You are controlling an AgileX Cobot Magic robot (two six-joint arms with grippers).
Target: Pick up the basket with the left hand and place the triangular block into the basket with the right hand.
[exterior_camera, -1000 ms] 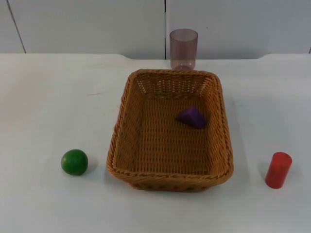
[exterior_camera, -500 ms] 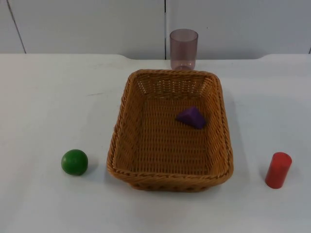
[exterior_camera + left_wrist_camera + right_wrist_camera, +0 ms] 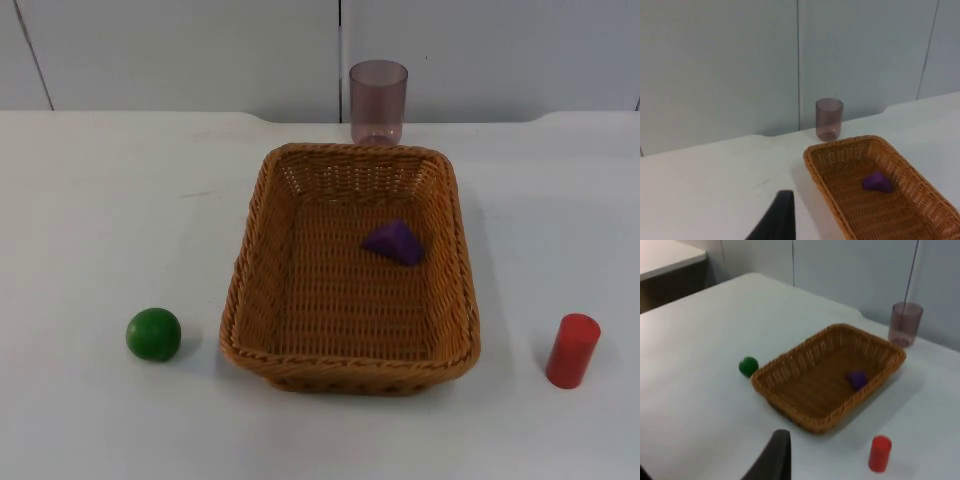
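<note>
A brown wicker basket (image 3: pixel 243 275) stands on the white table's middle. A purple triangular block (image 3: pixel 394 241) lies inside it, toward its far right part. The left wrist view takes in the basket (image 3: pixel 813 167) with the block (image 3: pixel 877 182) from a distance; my left gripper (image 3: pixel 779 220) hangs well above the table, far off the basket's left side. My right gripper (image 3: pixel 775 457) also waits high and far back, looking onto the basket (image 3: pixel 810 424) and the block (image 3: pixel 857 379). Neither gripper touches anything.
A green ball (image 3: pixel 153 334) lies left of the basket's near corner. A red cylinder (image 3: pixel 573 350) stands upright to the basket's right. A translucent purple cup (image 3: pixel 378 101) stands behind the basket by the grey wall.
</note>
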